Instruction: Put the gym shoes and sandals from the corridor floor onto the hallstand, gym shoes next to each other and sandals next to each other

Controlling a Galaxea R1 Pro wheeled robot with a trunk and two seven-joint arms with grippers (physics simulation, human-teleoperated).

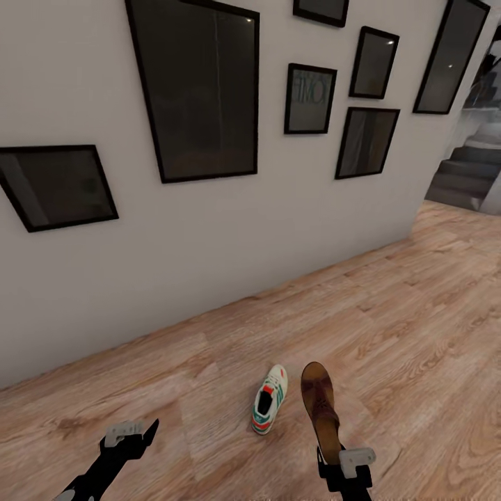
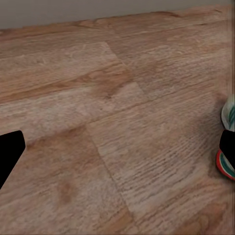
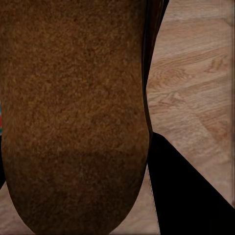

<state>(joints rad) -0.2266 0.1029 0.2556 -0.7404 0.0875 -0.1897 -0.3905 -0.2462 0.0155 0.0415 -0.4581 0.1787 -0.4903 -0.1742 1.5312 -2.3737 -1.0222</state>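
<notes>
A: Where did things stand?

B: One gym shoe (image 1: 269, 409) lay on the floor (image 1: 390, 327), toe away from the robot, and one sandal (image 1: 321, 407) sat just to its right in the head view. The right tool (image 1: 346, 467) was at the sandal's heel end. In the right wrist view the brown leather (image 3: 73, 117) sat right in front of the lens, with a dark finger (image 3: 186, 191) beside it.

A: So it was pinching the sandal?

B: Probably, but I couldn't tell. The fingers were hidden behind the shoe and the wrist mount, and I couldn't say whether the sandal was off the planks or resting on them.

A: And the left tool (image 1: 129, 438)?

B: Low over bare floor, well left of the shoes, holding nothing. Whether it was spread or pressed together, I couldn't tell. Its camera caught the gym shoe (image 2: 227, 147) at the frame edge.

A: What could have gone wrong?

B: A grip at the open back would have left the long toe hanging forward, so the sandal could have tipped or slid out on the drive. A swing could have knocked the gym shoe beside it. The rack, the other gym shoe and the other sandal weren't in sight, so a carry blocking the wrist camera would have made placement hard to judge.
</notes>
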